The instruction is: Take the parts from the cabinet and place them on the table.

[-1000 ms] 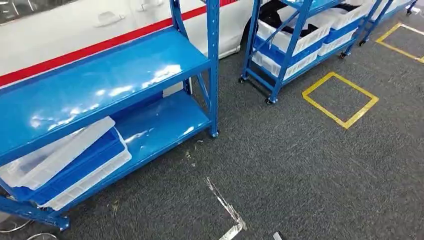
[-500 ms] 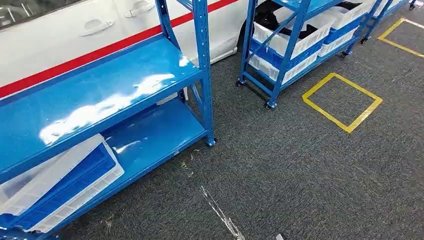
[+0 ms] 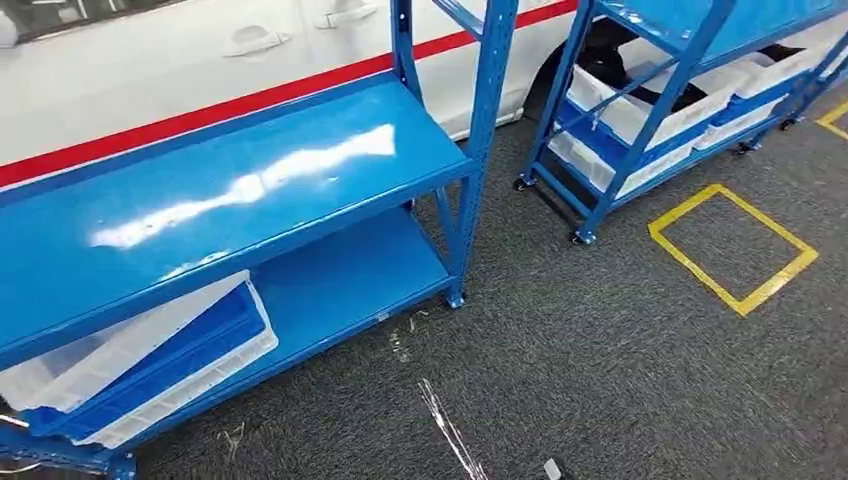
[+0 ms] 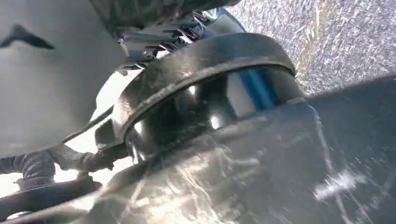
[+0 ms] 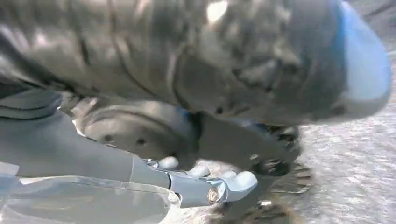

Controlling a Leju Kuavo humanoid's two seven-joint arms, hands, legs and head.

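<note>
Both arms are hanging by the body over grey carpet; the right hand is empty, but the left wrist view is too unclear to tell whether the left hand is carrying anything. The nearest blue rack is holding tilted blue-and-white crates on its lower shelf. Beyond a yellow floor square, dark parts are sitting in white bins on the wheeled cabinet, well apart from the robot, so at least these are waiting to be fetched, whether this is an outbound walk or a return for more.
</note>
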